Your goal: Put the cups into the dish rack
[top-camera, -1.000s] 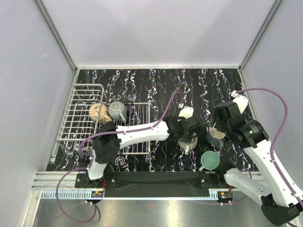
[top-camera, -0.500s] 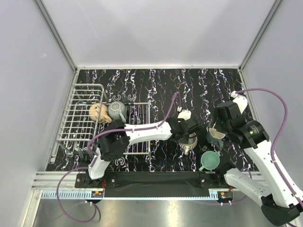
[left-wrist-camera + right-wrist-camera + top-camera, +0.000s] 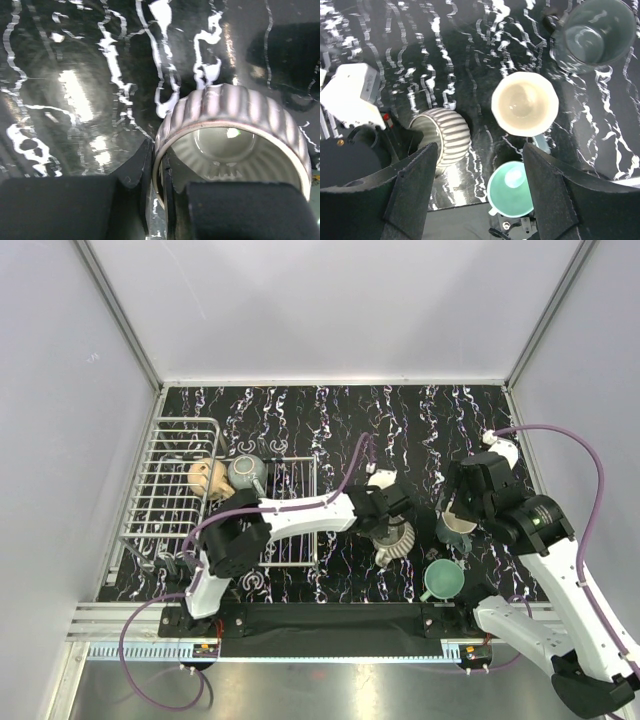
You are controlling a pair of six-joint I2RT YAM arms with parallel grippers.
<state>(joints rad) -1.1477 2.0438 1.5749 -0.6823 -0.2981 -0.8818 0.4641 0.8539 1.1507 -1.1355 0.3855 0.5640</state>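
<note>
My left gripper [image 3: 157,175] is shut on the rim of the ribbed grey-beige cup [image 3: 235,107], one finger inside and one outside. That cup [image 3: 395,540] sits tilted on the dark marbled table, right of the rack, its mouth toward the left wrist. My right gripper [image 3: 480,147] hangs open above three cups: a pale-inside one [image 3: 525,103], a mint green one [image 3: 512,190] and a dark grey-teal one [image 3: 595,30]. The white wire dish rack [image 3: 165,500] at the left holds a peach cup [image 3: 207,478] and a grey-teal cup [image 3: 247,473].
The left arm stretches from its base across the rack's flat grid [image 3: 290,540] to the table's middle. The mint cup [image 3: 443,578] sits close to the near edge by the right arm's base. Grey walls enclose the table on three sides.
The left gripper has closed onto the ribbed cup's rim and its wrist has shifted slightly left. The right arm has barely moved.
</note>
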